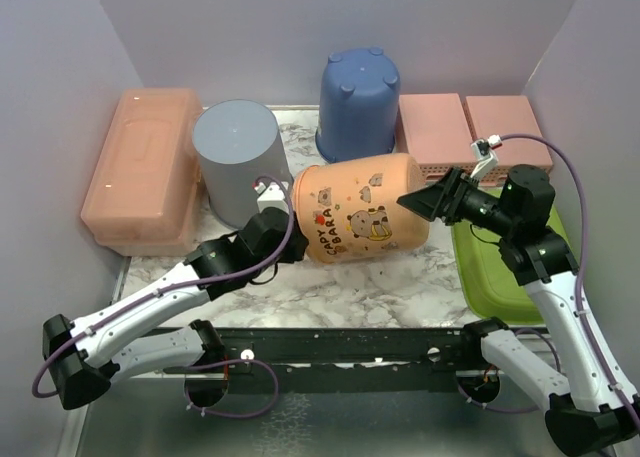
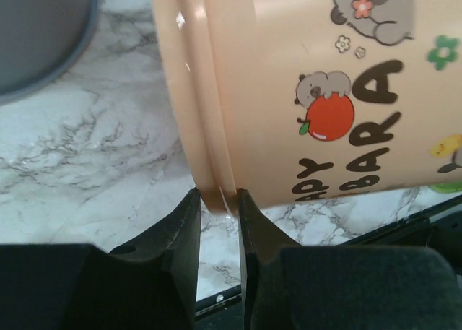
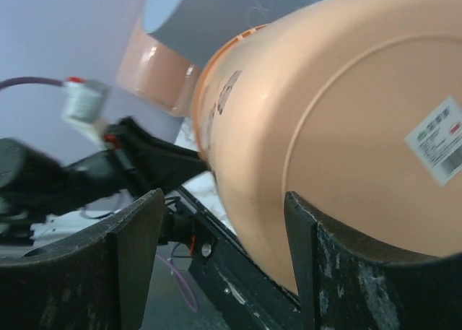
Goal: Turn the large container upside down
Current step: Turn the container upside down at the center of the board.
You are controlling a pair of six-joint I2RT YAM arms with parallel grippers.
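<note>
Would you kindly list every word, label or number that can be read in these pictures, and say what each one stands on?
"CAPY BARA": dark letters on the side of the orange container, among the cartoon animals.
Print on a white sticker with a barcode, on that container's base: too small and blurred to read.
No other text can be made out on anything else.

3 pale lilac walls [image 1: 300, 27] enclose a white marble-patterned tabletop [image 1: 380, 287].

Three buckets [image 1: 236, 152] [image 1: 358, 92] (peach bucket [image 1: 362, 212] tipped), two pink crates [image 1: 432, 127] [image 1: 505, 127], one bin [image 1: 145, 167], one tray [image 1: 500, 277].
</note>
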